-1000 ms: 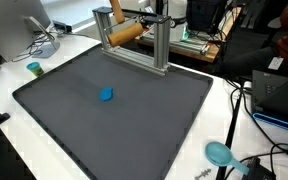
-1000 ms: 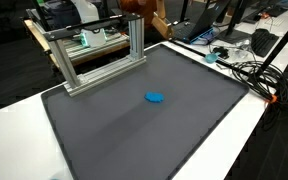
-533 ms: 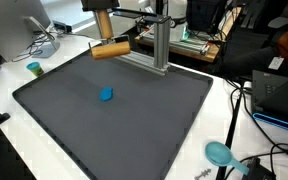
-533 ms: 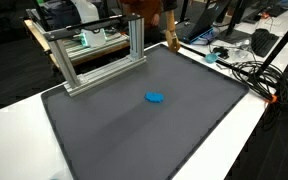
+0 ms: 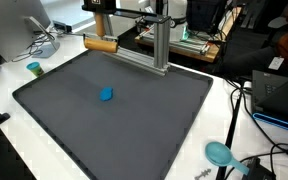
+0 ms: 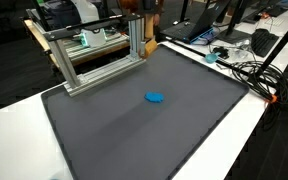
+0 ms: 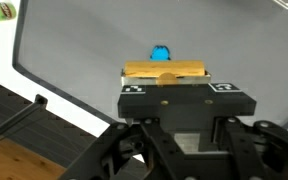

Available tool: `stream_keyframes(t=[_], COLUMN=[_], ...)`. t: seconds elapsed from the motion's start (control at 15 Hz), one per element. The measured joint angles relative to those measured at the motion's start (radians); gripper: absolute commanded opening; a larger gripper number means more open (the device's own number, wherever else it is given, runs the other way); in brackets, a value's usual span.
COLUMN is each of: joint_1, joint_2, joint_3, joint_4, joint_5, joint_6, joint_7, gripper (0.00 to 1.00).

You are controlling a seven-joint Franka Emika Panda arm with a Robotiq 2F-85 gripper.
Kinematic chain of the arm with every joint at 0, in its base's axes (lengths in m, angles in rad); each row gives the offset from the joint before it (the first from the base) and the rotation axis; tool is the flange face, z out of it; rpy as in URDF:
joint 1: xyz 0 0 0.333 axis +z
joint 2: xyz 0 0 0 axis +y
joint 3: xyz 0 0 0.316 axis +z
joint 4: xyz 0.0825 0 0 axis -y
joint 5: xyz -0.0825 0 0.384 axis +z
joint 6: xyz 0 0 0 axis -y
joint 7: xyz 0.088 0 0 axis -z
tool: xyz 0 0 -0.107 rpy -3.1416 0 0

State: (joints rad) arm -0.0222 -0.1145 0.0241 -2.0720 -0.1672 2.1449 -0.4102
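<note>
My gripper (image 5: 102, 32) comes down from the top edge at the far left corner of the dark grey mat (image 5: 164, 120), shut on a wooden tool (image 5: 101, 43) that lies level. In the wrist view the wooden tool (image 7: 164, 70) sits across the front of the gripper (image 7: 165, 80), and a small blue object (image 7: 161, 52) shows just beyond it on the mat. That blue object (image 5: 106, 94) rests alone near the mat's middle, well apart from the gripper. In an exterior view the blue object (image 6: 156, 98) is plain, but the gripper (image 6: 136, 8) is mostly cut off at the top.
An aluminium frame (image 5: 159, 40) stands along the mat's far edge, close beside the gripper, and is also seen as the frame (image 6: 94, 60). A teal cup (image 5: 34, 69) sits on the white table. A teal spoon (image 5: 219, 153) and cables (image 6: 246, 70) lie off the mat.
The gripper has lowered the wooden tool a little, close beside the frame. The tool has turned from slanted to level.
</note>
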Motion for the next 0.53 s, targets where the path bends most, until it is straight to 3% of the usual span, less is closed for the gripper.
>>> stream_keyframes(t=[0.07,0.27,0.53], joint_1=[0.000,0.001,0.001], joint_2=[-0.013,-0.021,-0.020], joint_3=[0.000,-0.003,-0.028], joint_4=[-0.008,-0.013,0.051], joint_5=[-0.014,0.005,0.187], joint_6=[-0.007,-0.015,-0.153], joint_7=[0.020,0.031,0.044], gripper=[0.23,0.23,0.23])
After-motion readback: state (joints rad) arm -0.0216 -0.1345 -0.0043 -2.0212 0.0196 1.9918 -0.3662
